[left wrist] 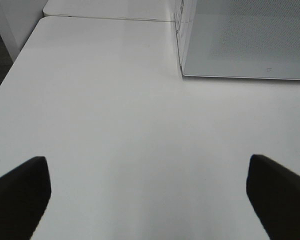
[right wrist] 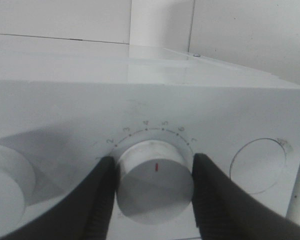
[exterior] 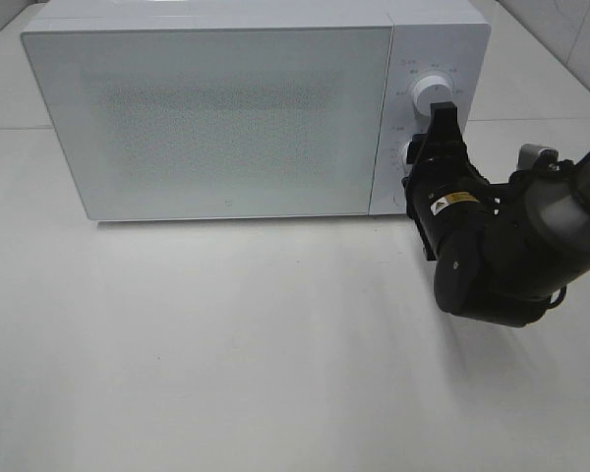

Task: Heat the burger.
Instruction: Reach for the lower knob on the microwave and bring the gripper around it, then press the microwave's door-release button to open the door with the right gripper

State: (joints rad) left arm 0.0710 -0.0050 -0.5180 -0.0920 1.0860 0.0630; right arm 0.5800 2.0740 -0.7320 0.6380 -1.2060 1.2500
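The burger is out of view. The white microwave [exterior: 216, 118] stands at the back of the table with its frosted door closed, and nothing shows through it. My right gripper [exterior: 420, 154] reaches to the control panel and is shut on the lower dial [right wrist: 155, 177]. Its black fingers [right wrist: 102, 200] press both sides of that dial, whose red mark points up below a numbered scale. My left gripper [left wrist: 147, 165] is open over bare table, left of the microwave [left wrist: 245, 40], with nothing between its fingers. It does not show in the exterior view.
An upper dial [exterior: 433, 88] sits above the gripped one, and a round button [right wrist: 257, 165] lies beyond it on the panel. The white table [exterior: 226, 344] stretches in front of the microwave. More white tabletop lies behind.
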